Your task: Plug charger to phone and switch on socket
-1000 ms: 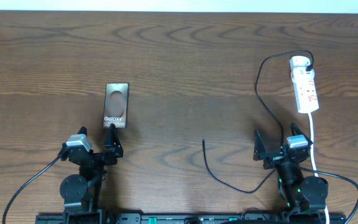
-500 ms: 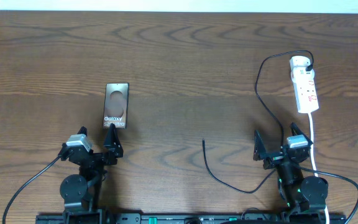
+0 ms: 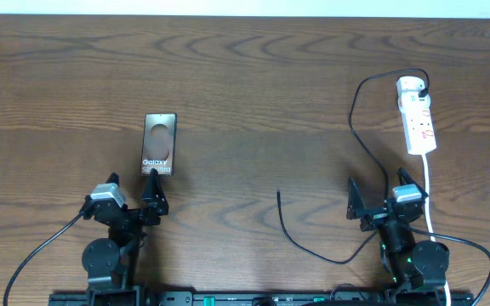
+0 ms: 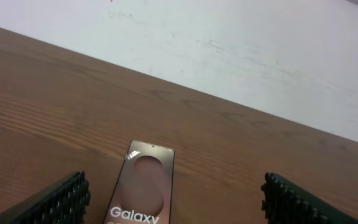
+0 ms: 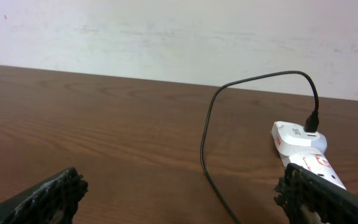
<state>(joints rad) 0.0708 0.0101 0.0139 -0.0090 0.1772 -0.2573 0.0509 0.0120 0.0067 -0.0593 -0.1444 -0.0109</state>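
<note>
Nothing has changed: my left fingers (image 4: 58, 199) and right fingers (image 5: 51, 193) stay wide, empty. The phone (image 4: 143, 193) lies ahead of the left pair, the charger (image 5: 203, 146) cable still not plugged into it.

Both arms sat folded back at the near edge of the desk (image 3: 245, 76), well apart, one at each side. The left pincer (image 3: 131, 201) pointed forward, its jaws spread wide with nothing between them. Its ribbed black fingers (image 4: 61, 200) framed the wrist view. The right pincer (image 3: 379, 197) matched it: jaws wide apart, gripping nothing, fingers (image 5: 319, 198) well above the desk.
</note>
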